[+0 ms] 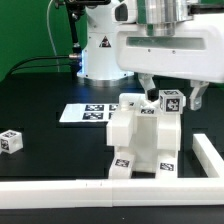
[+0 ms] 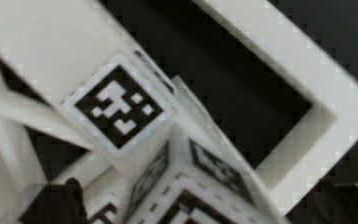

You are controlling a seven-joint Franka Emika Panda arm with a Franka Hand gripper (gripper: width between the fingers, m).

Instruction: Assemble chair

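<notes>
Table [image 1: 40,100]: black top, and everything I'm working with sits on it.
Border rail [image 1: 60,185]: long white rail along the near edge, turning up the exterior view's right. The build stands just behind it.
Gripper [image 1: 172,92]: hangs directly above the build, pointing down.
Chair [image 1: 140,145]: part-built white stack near the middle of the table, upright, tags on its near faces.
Marker board [image 1: 85,113]: flat on the table, behind the stack towards the exterior view's left.
Top block [image 1: 170,101]: tagged piece at the top of the stack on the exterior view's right. It sits between my fingertips, and its tag face [image 2: 123,102] is cut off at the wrist view's bottom edge.
Loose cube [image 1: 10,141]: small tagged piece, alone, well apart at the exterior view's far left.
Fingers [image 1: 147,84]: spread wide, one either side of the top block with a gap showing on each side. I read them as holding nothing.
Key relation: the block lies straight below and between the fingers, so I judge a plain vertical lift clears it. The next loose part lies far to the exterior view's left.
</notes>
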